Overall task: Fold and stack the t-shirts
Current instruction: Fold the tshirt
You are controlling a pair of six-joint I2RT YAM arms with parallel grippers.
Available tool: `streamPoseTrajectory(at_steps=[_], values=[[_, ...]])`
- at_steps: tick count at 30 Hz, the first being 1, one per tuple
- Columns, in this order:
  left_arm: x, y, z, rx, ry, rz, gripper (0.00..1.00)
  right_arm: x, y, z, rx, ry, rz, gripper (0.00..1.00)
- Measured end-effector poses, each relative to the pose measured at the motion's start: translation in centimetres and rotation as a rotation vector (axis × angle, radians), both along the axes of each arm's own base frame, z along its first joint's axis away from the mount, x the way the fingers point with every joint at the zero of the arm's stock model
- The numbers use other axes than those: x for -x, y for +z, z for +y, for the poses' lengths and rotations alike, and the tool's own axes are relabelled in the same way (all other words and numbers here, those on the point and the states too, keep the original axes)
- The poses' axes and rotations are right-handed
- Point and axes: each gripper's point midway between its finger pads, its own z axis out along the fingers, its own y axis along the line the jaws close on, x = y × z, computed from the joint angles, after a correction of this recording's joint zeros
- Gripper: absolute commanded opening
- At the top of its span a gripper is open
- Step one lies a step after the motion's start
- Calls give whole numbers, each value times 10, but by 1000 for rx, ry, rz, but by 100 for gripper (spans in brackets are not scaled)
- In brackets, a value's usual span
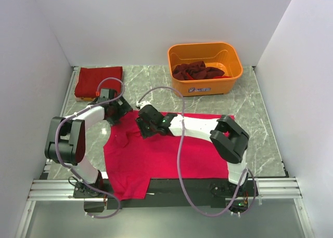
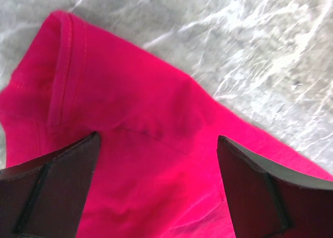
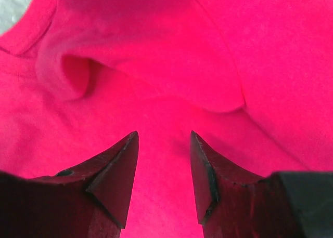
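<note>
Across the middle of the table, reaching to its near edge, lies the pink-red t-shirt. It is spread open and mostly flat, with one corner draped over the near edge on the left side. Its far-left sleeve is already folded in over the body, the flap seen in the right wrist view.

At the far-left corner a folded red shirt sits as a neat rectangle, so at least one garment looks finished and marks where the stack goes. Toward the far-right corner stands the orange tub, with a heap of dark shirts crumpled inside, so several remain to be taken out, folded and stacked. By this reckoning the task is early to midway: one shirt done, one being folded, the rest waiting.

Over the spread shirt's far-left part hovers the left gripper, fingers spread wide with nothing between them. Its wrist view looks down on the sleeve and bare marble beyond it. Just beside it, at the shirt's far edge near the collar, the right gripper hangs low over the cloth. Its fingers stand partly apart, and no fabric appears pinched between them
</note>
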Motion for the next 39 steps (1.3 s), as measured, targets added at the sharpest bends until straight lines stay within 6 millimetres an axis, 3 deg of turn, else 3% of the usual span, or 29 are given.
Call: streamPoseTrajectory(at_steps=[8, 19, 26, 34, 37, 39], values=[[-10, 2, -1, 57, -11, -38, 99, -4, -15, 29, 8, 12, -2, 48], [-16, 2, -4, 73, -35, -67, 99, -16, -42, 40, 53, -34, -1, 46], [-17, 2, -4, 73, -36, -74, 99, -31, -35, 39, 68, -108, -48, 43], [-17, 2, -4, 71, -37, -75, 99, -37, -43, 31, 110, -162, -62, 33], [-17, 2, -4, 71, -38, -75, 99, -40, -42, 33, 111, -167, -68, 24], [-17, 2, -4, 70, -38, -75, 99, -40, -42, 33, 111, -169, -67, 12]])
